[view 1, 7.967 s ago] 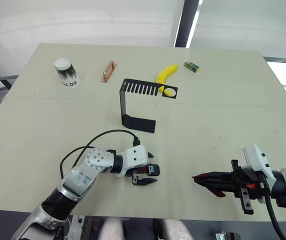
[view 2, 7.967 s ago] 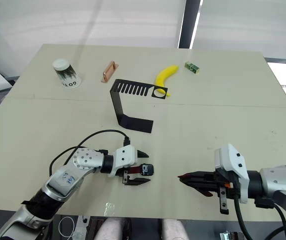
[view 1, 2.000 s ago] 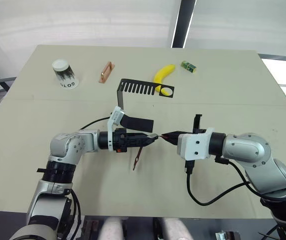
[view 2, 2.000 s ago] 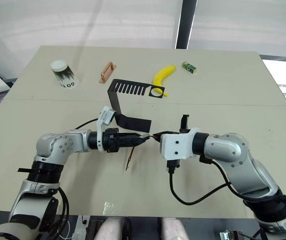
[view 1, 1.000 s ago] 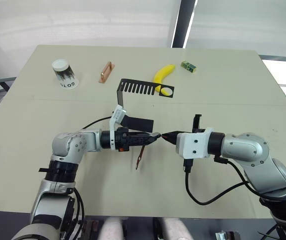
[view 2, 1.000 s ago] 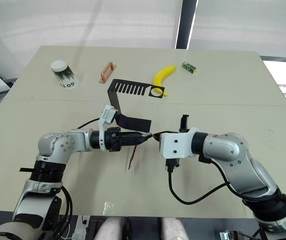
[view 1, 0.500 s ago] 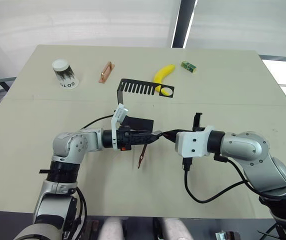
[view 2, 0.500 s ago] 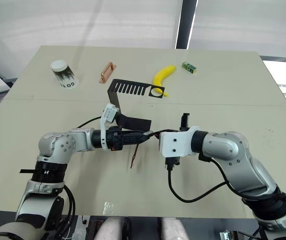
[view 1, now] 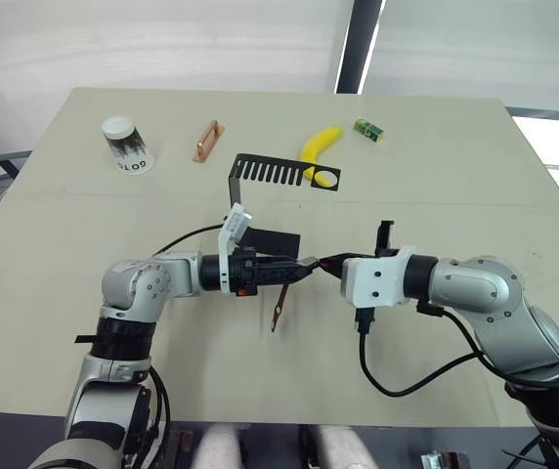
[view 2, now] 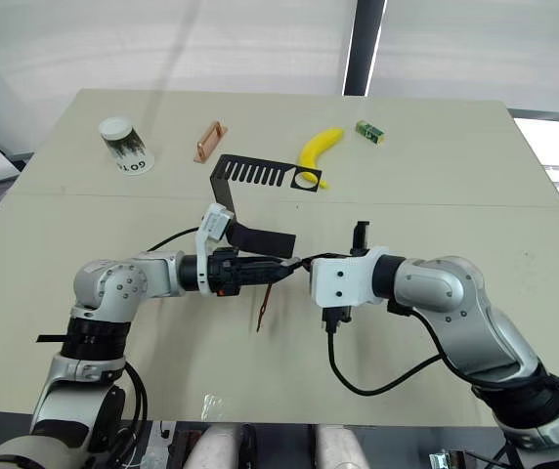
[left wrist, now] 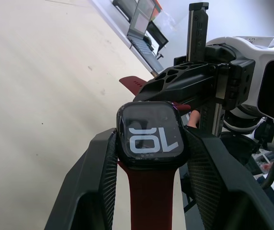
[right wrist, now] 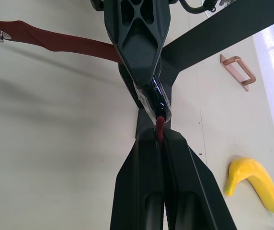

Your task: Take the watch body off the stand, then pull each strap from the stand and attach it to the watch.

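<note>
Since eight seconds ago we have lifted our left gripper and brought both arms together above the middle of the table (view 1: 475, 186), in front of the stand (view 1: 260, 191).

Our left gripper (view 1: 302, 269) points toward the right arm and pinches the watch body (left wrist: 150, 140) by its two sides. In the left wrist view the dark screen faces the camera with light digits on it, and one dark red strap (left wrist: 151, 200) runs from the case's near edge back between the fingers (left wrist: 101, 179). From the head views that same strap (view 1: 278, 311) hangs down below the gripper, its free end above the tabletop.

Our right gripper (view 1: 324, 263) points back at the left one, tip to tip with it. The right wrist view shows its fingers (right wrist: 142, 177) pressed together on the short second strap (right wrist: 160, 128), whose end sits against the edge of the watch body; we cannot tell whether it is seated.

Both forearms lie roughly level, elbows out to the sides.

Behind the stand lie a banana (view 1: 321, 147), a small green box (view 1: 368, 129), a copper-coloured bar (view 1: 207, 141) and a paper cup (view 1: 127, 143).
</note>
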Controlling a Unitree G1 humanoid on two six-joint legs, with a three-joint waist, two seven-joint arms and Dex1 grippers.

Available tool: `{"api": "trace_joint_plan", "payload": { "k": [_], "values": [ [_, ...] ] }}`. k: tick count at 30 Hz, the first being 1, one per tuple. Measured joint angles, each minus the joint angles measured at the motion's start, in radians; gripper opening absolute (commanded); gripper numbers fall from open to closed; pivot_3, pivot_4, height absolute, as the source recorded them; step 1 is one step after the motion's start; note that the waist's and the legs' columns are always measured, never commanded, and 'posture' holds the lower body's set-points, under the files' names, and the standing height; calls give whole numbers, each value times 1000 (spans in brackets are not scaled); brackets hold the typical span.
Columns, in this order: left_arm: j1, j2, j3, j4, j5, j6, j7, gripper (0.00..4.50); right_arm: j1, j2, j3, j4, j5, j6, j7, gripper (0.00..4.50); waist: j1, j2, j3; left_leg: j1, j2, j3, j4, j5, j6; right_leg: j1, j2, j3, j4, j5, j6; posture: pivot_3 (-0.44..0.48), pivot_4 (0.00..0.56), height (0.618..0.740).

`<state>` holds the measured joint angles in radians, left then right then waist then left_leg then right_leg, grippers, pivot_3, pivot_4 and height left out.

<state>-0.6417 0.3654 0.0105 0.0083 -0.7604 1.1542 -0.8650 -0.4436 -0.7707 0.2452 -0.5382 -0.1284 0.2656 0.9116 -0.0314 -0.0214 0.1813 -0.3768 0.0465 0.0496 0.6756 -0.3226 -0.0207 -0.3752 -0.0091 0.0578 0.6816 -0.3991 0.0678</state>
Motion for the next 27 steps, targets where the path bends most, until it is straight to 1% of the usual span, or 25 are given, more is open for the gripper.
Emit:
{"api": "trace_joint_plan", "payload": {
  "k": [27],
  "values": [
    [-1, -26, 5, 0, 0, 3, 17, 1635, -6, 3, 1, 4, 1, 38, 0, 0, 0, 0, 0, 0, 0, 0, 0, 0, 0, 0, 0, 0, 0, 0, 0, 0, 150, 740]
  ]
}}
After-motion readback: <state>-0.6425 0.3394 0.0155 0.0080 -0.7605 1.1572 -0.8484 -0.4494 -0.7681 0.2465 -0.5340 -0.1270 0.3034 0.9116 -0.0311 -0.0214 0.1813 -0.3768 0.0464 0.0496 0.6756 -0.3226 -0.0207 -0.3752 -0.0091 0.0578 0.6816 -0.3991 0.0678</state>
